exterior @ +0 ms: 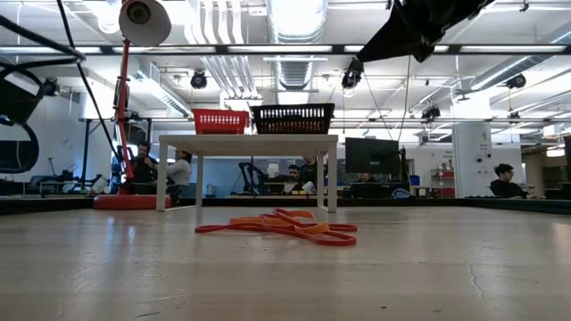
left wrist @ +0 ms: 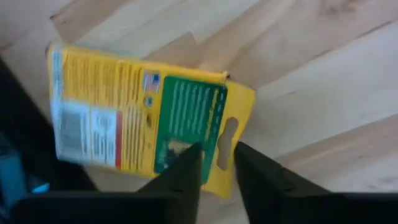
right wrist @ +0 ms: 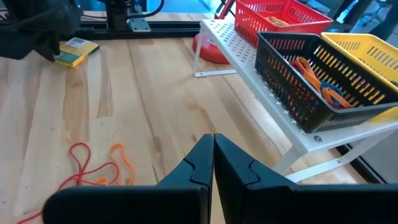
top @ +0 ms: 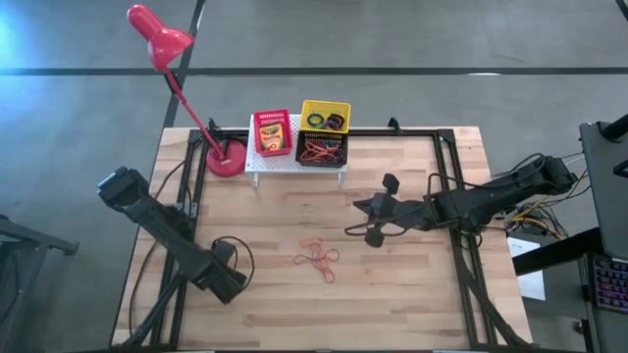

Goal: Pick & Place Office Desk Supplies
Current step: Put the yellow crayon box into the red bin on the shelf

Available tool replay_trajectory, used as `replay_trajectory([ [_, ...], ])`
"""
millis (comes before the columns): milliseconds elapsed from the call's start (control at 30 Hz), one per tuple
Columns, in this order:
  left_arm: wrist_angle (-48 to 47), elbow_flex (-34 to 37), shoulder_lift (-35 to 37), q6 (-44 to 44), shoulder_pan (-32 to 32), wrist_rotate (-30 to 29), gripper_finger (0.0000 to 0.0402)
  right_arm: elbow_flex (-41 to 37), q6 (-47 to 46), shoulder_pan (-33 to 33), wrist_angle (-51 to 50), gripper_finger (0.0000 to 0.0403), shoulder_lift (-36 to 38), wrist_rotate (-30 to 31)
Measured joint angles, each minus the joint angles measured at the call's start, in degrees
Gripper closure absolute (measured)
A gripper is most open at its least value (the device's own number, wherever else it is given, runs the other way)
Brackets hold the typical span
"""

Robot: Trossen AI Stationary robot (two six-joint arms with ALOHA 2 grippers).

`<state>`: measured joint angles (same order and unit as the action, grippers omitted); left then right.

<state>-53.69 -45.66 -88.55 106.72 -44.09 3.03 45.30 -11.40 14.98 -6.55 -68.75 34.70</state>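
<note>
A flat yellow-and-green box [left wrist: 143, 112] lies under my left gripper [left wrist: 217, 163] near the table's front left. It also shows in the right wrist view [right wrist: 74, 51], beside that gripper. The fingers stand a narrow gap apart over the box's hang-hole end. In the high view my left gripper [top: 231, 284] hides the box. Orange-red rubber bands [top: 319, 258] lie tangled on the table's middle. My right gripper [right wrist: 213, 152] is shut and empty, held above the table to the right of the bands [top: 355, 222]. My left gripper points down at the box's hang-hole end [left wrist: 227, 140], one finger [left wrist: 186, 168] over the green panel and the other over the yellow edge. I cannot tell whether the fingers touch the box.
A white perforated rack [top: 257, 162] at the far edge carries a red basket [top: 272, 130], a yellow basket [top: 325, 115] and a black basket [top: 322, 149] with rubber bands in it. A red desk lamp [top: 224, 157] stands to its left. Bare wood lies around the bands.
</note>
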Motion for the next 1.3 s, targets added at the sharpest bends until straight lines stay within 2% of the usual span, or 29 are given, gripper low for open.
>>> replay_trajectory([
  [200, -3.5, -3.3, 0.0, -0.7, 0.0, -1.9, 0.0389, -0.1, 0.0, 0.0, 0.0, 0.0394, 0.0, 0.0],
  [467, -3.0, -4.2, 0.0, -3.7, -0.1, -2.1, 0.0397, -0.3, 0.0, 0.0, 0.0, 0.0394, 0.0, -0.2],
  [667, -3.0, -3.8, 0.1, -9.4, 0.0, -4.7, 0.0368, -0.9, -0.2, 0.0, 0.1, 0.0394, -0.2, -0.2],
  [933, -2.7, -3.8, -0.1, -12.5, 0.8, -4.5, 0.0256, -1.0, 0.0, 0.0, 0.1, 0.0394, -3.3, -0.2],
  [1033, -2.6, -3.5, -0.4, -12.3, 0.8, -4.2, 0.0230, -1.0, 0.0, 0.0, 0.2, 0.0394, -4.6, -0.2],
  [1167, -2.5, -3.4, -0.5, -9.6, 0.8, -3.9, 0.0233, -1.1, 0.0, 0.0, 1.1, 0.0394, -5.4, -0.2],
  [1300, -1.1, -1.5, -0.5, -8.5, 0.8, -3.6, 0.0272, -1.0, 1.1, 0.0, 2.1, 0.0394, -5.1, -0.2],
])
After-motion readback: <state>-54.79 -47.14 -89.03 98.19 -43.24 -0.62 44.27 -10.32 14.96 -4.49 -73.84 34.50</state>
